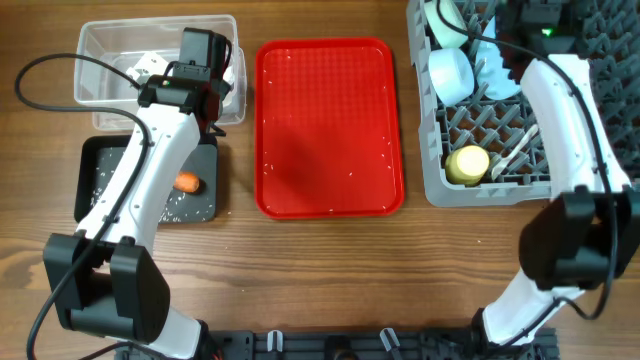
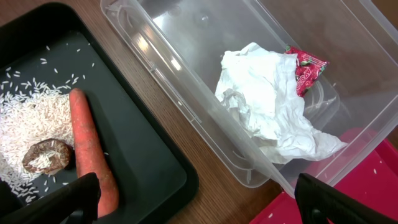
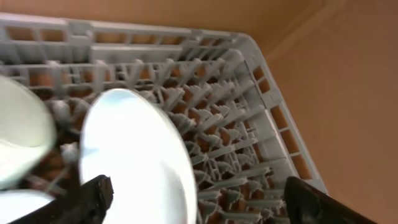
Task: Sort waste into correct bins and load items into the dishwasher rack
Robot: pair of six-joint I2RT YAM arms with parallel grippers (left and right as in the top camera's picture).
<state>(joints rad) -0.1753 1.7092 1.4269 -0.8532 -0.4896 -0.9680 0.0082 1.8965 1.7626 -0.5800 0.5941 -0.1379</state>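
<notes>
The clear tub holds a crumpled napkin and a red wrapper. The black tray holds the carrot, which also shows in the left wrist view, a brown lump and rice. My left gripper is open and empty above the gap between tub and tray. The grey rack holds a mint bowl, a pale bowl, the plate, a yellow cup and a spoon. My right gripper is open over the upright plate.
The flat red tray lies between the bins and the rack, with a few rice grains on it. Its corner shows in the left wrist view. Bare wooden table lies in front of everything.
</notes>
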